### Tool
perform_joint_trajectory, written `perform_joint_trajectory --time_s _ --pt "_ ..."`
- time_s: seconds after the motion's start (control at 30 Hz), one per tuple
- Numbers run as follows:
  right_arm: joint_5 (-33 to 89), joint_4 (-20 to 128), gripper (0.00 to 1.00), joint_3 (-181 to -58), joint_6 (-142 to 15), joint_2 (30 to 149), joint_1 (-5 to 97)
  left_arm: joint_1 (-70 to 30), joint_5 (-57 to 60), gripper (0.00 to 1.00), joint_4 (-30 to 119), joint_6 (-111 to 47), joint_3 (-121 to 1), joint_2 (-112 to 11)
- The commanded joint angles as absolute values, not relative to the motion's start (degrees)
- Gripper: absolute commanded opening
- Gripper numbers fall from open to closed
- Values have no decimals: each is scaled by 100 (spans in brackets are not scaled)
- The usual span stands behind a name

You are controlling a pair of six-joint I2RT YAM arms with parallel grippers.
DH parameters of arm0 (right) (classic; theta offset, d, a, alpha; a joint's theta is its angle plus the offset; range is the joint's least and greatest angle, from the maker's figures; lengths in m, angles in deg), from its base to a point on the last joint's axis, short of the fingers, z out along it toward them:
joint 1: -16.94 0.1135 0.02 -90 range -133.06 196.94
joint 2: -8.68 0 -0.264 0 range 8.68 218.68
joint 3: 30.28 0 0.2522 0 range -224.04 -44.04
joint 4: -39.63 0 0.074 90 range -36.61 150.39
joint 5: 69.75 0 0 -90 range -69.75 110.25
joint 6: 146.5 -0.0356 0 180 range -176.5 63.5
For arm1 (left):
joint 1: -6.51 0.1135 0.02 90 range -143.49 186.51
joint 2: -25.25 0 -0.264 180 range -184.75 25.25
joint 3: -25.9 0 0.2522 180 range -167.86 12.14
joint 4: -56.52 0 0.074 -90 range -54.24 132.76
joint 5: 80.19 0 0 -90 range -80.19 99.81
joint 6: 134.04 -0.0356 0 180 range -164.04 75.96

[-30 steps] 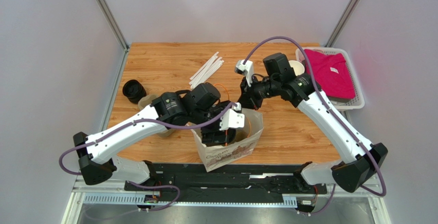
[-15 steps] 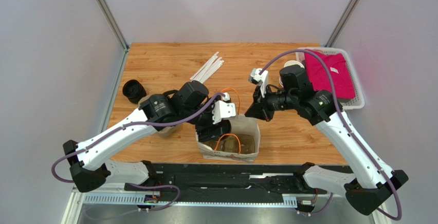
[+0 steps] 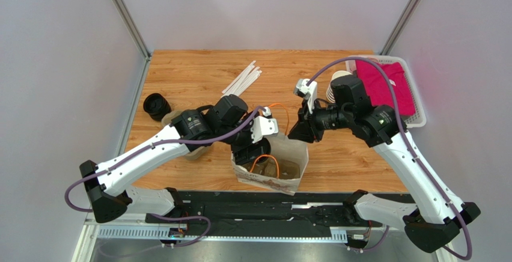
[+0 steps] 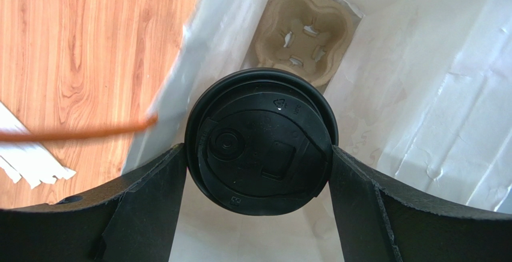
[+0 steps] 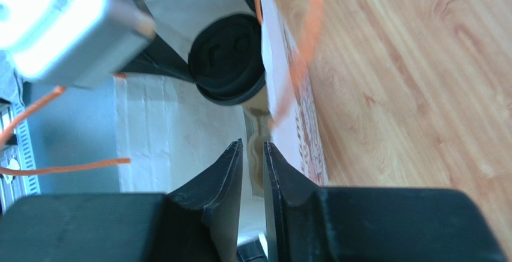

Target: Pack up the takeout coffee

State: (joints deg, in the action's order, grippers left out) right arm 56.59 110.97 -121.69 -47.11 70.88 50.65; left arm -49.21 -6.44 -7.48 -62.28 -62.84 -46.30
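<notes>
Where the left gripper hangs inside the white-lined paper bag, its jaws stand wide and clamp both sides of the takeout coffee. Only the coffee's round black lid shows, and the cup body beneath is hidden. Below it, on the bag's floor, lies a grey-brown moulded pulp cup tray, partly covered by the lid. The right gripper sits at the bag's rim with its fingers a narrow slit apart. Whether paper is pinched between them cannot be made out.
</notes>
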Motion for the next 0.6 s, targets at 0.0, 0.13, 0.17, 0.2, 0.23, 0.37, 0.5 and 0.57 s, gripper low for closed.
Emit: perform_joint_trajectory --time_s 0.0,0.13,0.17,0.2,0.23,0.37,0.5,0.57 --pt "5733 11008 24 -12850 -4946 7021 5095 -4912 -724 24 -488 -6144 -6248 -4621" --pt "6076 10745 25 -12807 -5368 6661 5095 -4904 -716 24 -479 -6118 -6266 -4673" --pt "6138 10700 25 -12763 -5412 6599 5113 -4912 -733 24 -470 -6101 -6266 -4682" --pt "6173 10604 25 -12658 -5474 6486 5130 -4912 -733 24 -461 -6083 -6257 -4691" --pt "6243 10551 24 -12596 -5561 6458 5165 -4912 -751 24 -461 -6048 -6257 -4691" --pt "6420 10253 16 -12359 -5606 6458 5743 -4904 -777 24 -444 -5960 -6187 -4665" --pt "6525 9700 12 -11955 -5562 6458 6132 -4895 -804 24 -391 -5933 -6090 -4656" --pt "6560 9602 10 -11866 -5527 6441 6359 -4877 -821 24 -400 -5907 -6063 -4673"
